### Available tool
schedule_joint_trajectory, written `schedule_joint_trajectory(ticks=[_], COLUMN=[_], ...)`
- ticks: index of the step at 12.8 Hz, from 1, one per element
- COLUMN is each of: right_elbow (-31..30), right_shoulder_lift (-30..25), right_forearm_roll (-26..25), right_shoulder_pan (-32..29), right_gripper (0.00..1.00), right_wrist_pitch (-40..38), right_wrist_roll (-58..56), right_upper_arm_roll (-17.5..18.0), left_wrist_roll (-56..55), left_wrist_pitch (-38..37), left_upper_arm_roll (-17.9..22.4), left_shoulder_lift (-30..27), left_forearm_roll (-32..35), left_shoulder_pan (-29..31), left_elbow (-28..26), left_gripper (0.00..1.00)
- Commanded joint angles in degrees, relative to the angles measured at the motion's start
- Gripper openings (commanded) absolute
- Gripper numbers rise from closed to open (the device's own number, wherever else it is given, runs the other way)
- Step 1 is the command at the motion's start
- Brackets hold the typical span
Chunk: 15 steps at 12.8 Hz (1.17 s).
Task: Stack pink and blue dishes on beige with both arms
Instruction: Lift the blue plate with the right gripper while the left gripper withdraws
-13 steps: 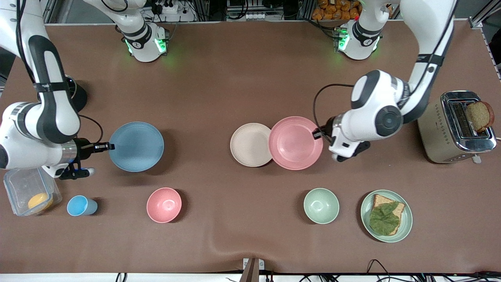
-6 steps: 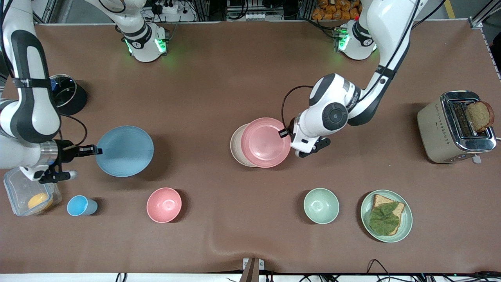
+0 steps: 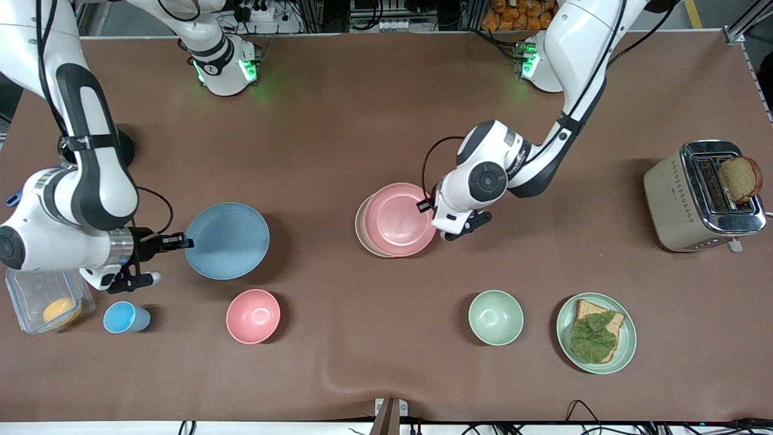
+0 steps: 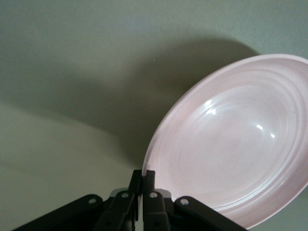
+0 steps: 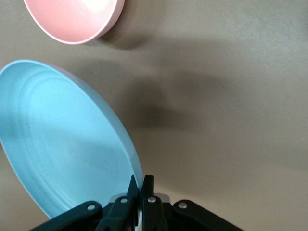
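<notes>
The pink plate (image 3: 398, 219) covers almost all of the beige plate (image 3: 360, 228), of which only a thin crescent shows toward the right arm's end. My left gripper (image 3: 424, 206) is shut on the pink plate's rim; the left wrist view shows the rim pinched between the fingers (image 4: 148, 174) and the pink plate (image 4: 231, 149) tilted. The blue plate (image 3: 227, 240) hangs over the table near the right arm's end, with my right gripper (image 3: 181, 243) shut on its rim. The right wrist view shows the blue plate (image 5: 62, 144) clamped at its edge by that gripper (image 5: 143, 180).
A pink bowl (image 3: 253, 316), a blue cup (image 3: 124, 318) and a clear box (image 3: 45, 299) lie nearer the camera than the blue plate. A green bowl (image 3: 496, 317), a green plate with bread (image 3: 596, 333) and a toaster (image 3: 703, 196) stand toward the left arm's end.
The left gripper has carried the pink plate from beside the beige plate to over it. The right gripper, holding the blue plate, drew back, then moved toward the table's middle.
</notes>
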Motion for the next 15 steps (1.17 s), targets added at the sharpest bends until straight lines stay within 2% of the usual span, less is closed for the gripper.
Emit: schedule_joint_trajectory(ticks=[1, 5, 9, 12, 13, 14, 15], right_elbow=[0.5, 0.1, -0.2, -0.3, -0.3, -0.3, -0.2], right_shoulder_lift=[1.5, 1.4, 1.5, 2.0, 2.1, 2.1, 2.0], right_forearm_roll=[1.0, 0.9, 1.0, 5.9, 6.8, 7.3, 8.8], right_shoulder_pan=[0.2, -0.2, -0.4, 1.4, 2.4, 3.8, 5.0], right_gripper=[0.0, 0.0, 0.0, 0.0, 0.0, 0.0, 0.0], right_wrist_pitch=[1.2, -3.9, -3.9, -3.1, -1.6, -0.8, -0.4], right_wrist_roll=[-0.1, -0.2, 0.5, 2.8, 5.3, 6.6, 8.4], right_upper_arm_roll=[-0.1, -0.2, -0.1, -0.2, -0.2, -0.1, -0.2], left_wrist_roll=[-1.8, -4.2, -4.3, -4.3, -4.9, -7.2, -9.4], left_wrist_pitch=[1.5, 3.9, 4.3, 4.3, 4.3, 4.3, 4.3], left_upper_arm_roll=[0.5, 0.6, 0.8, 0.8, 0.8, 0.8, 0.9], left_shoulder_lift=[0.6, 1.9, 2.6, 3.2, 3.2, 3.3, 3.3], left_forearm_roll=[1.9, 2.0, 3.3, 4.2, 4.1, 4.2, 4.4], left_shoulder_pan=[-0.9, -3.1, -3.6, -3.6, -3.6, -3.6, -3.8], left_elbow=[0.3, 0.4, 0.5, 0.7, 0.7, 0.7, 0.9], left_gripper=[0.0, 0.0, 0.0, 0.0, 0.09, 0.81, 1.0])
